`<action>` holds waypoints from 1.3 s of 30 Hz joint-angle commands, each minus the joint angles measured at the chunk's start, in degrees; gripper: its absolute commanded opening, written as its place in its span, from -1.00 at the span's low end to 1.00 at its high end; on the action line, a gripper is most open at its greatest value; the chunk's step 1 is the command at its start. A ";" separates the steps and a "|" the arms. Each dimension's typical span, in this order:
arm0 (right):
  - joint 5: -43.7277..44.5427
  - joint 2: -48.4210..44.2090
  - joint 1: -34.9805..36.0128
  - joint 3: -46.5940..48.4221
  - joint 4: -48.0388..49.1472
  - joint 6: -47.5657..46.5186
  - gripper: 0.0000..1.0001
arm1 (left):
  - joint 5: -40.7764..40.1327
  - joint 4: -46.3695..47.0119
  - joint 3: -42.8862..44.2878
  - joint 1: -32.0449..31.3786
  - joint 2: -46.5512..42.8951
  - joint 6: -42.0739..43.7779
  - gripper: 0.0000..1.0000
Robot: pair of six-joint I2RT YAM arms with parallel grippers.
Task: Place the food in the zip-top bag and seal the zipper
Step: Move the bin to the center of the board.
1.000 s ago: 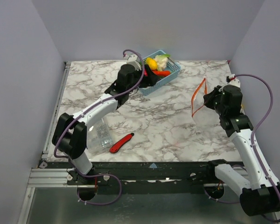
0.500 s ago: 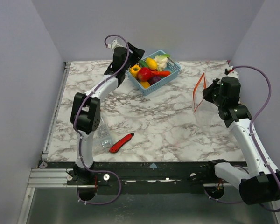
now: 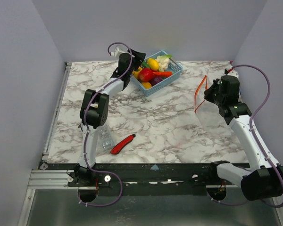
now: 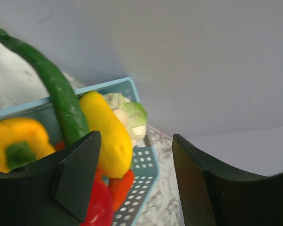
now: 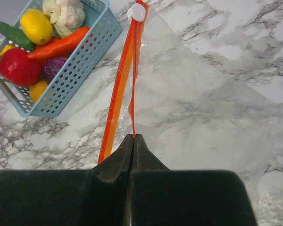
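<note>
One bag [image 5: 203,108], one basket [image 5: 80,70], one knife [image 3: 123,144], one box [image 3: 105,138]

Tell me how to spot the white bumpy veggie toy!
At the far end of the marble table sits a blue lattice basket. The cauliflower lies in the basket's far corner, beside a yellow piece. It is the only white, bumpy one; its neighbours are smooth and brightly coloured.
</note>
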 commanded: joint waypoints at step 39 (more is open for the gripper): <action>-4.01 -2.79 -0.06 -1.77 1.76 0.24 -0.99 | 12.74 9.44 -32.11 4.83 -11.28 -10.27 -0.11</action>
